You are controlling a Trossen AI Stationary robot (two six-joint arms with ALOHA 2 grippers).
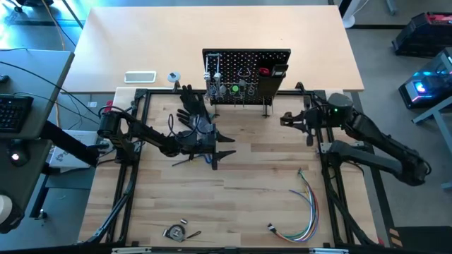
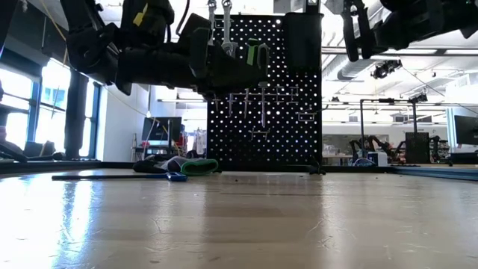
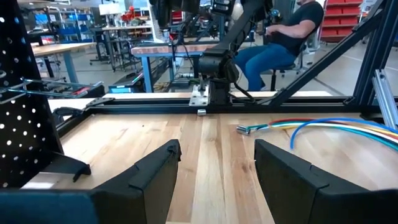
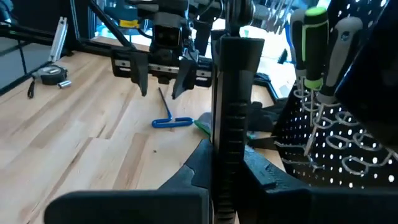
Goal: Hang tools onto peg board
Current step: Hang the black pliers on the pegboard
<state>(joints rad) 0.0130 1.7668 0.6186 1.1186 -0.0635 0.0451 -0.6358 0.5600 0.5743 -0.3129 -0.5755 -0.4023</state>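
Peg board (image 1: 246, 76) upright; glove (image 1: 193, 113), wires (image 1: 305, 204) nearby.

Table (image 1: 268, 190) is pale wood planks, smooth with slight sheen. Peg board (image 1: 247, 67) looks matt black perforated metal, thin bright metal hooks. Left gripper (image 3: 214, 180) fingers are matt black plastic. Below it, hex key (image 4: 172, 122) with glossy blue handle.

The peg board (image 2: 265, 90) is standing upright on the surface (image 2: 239, 224) (tools (image 2: 263, 104) hanging on it), dark arms hanging overhead.
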